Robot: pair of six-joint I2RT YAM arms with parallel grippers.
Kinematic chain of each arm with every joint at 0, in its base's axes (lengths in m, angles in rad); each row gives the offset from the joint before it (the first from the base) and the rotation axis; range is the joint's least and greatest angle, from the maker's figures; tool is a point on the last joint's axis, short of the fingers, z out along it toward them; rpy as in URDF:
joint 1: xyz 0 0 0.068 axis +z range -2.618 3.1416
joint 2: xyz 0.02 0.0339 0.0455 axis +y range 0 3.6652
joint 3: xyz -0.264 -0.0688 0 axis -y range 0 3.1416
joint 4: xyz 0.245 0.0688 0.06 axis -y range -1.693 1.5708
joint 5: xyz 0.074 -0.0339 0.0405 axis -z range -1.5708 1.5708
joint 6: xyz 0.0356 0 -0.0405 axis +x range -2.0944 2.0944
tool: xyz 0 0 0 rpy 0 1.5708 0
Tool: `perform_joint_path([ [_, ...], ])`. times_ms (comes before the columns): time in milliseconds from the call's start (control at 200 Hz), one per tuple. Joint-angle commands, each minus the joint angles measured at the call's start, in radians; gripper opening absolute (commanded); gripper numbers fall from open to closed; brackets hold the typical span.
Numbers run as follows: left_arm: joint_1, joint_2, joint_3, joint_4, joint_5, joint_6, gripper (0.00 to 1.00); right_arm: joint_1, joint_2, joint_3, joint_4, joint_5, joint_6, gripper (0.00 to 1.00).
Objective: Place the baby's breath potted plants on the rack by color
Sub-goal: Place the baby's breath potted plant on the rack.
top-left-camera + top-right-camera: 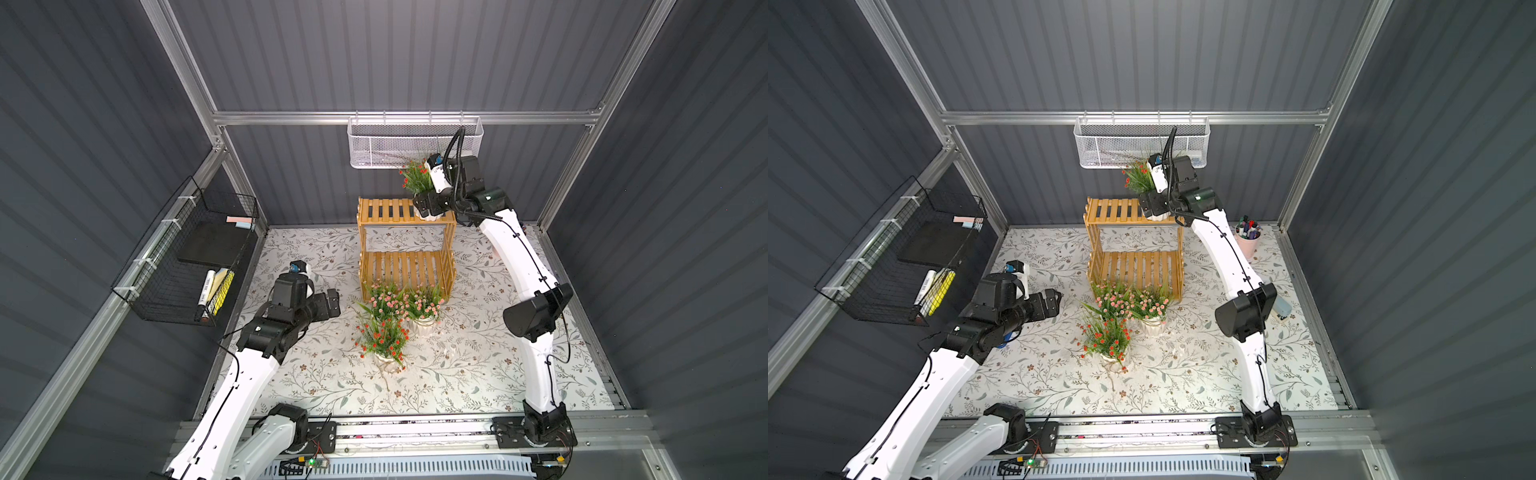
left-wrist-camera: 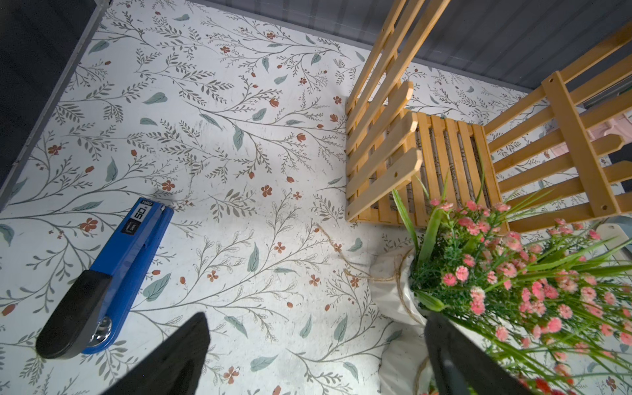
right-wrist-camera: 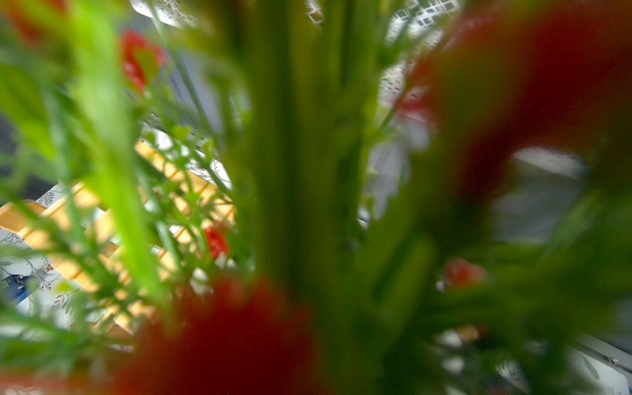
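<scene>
The rack [image 1: 405, 266] of yellow wooden slats stands at the back middle of the table in both top views. My right gripper [image 1: 427, 204] is shut on the white pot of a red baby's breath plant [image 1: 415, 176] at the right end of the top tier. Blurred red and green foliage [image 3: 290, 171] fills the right wrist view and hides the jaws. On the table in front of the rack stand two pink plants [image 1: 384, 299] [image 1: 424, 303] and a red plant [image 1: 384, 338]. My left gripper [image 2: 314, 359] is open and holds nothing, with one finger [image 2: 455, 355] beside a pink plant's pot [image 2: 393, 284].
A white mesh basket [image 1: 415, 143] hangs on the back wall just above the held plant. A black wire basket [image 1: 187, 257] hangs on the left wall. A blue stapler [image 2: 106, 277] lies at the left of the table. A pink cup of pens [image 1: 1248, 237] stands at the back right.
</scene>
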Motion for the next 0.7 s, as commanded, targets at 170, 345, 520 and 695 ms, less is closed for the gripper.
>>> perform_joint_path([
  [170,-0.003,-0.042,-0.038,-0.024,-0.016,-0.02,0.99,-0.006,0.017,0.011,0.044,-0.019,-0.029,0.78],
  [345,-0.003,-0.042,-0.03,-0.026,-0.015,-0.02,0.99,-0.005,0.013,0.002,0.054,-0.007,-0.031,0.99],
  [520,-0.003,-0.039,-0.026,-0.027,-0.014,-0.021,0.99,-0.005,0.001,-0.006,0.062,-0.007,-0.032,0.99],
  [695,-0.003,-0.029,-0.015,-0.029,-0.008,-0.02,0.99,-0.005,-0.02,-0.019,0.073,0.009,-0.036,0.99],
])
